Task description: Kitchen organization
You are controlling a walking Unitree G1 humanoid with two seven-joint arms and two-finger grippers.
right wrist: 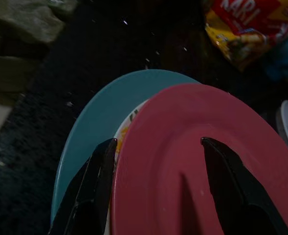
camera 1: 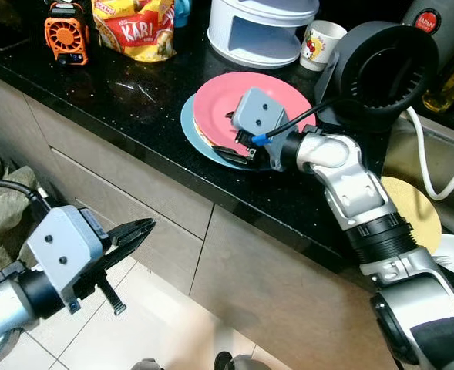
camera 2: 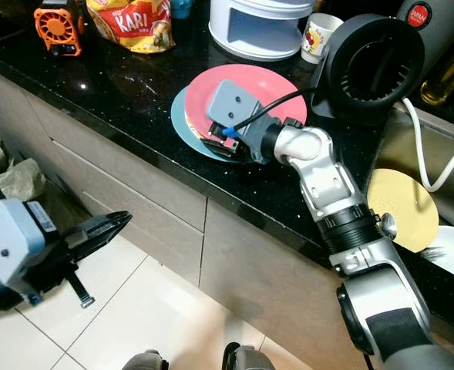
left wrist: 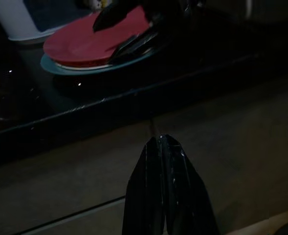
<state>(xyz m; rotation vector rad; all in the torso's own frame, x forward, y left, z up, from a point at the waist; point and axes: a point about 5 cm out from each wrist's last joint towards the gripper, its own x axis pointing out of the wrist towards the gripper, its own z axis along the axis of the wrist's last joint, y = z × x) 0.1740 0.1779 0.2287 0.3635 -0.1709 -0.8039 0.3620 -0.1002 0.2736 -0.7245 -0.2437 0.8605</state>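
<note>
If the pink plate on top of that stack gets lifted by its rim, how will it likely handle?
The pink plate looks rigid and glossy, so it could slip between the fingers of the open right tool, which straddle its edge. It rests on a patterned plate and a blue plate, so dragging may shift those. Probably breakable if dropped off the black counter.
</note>
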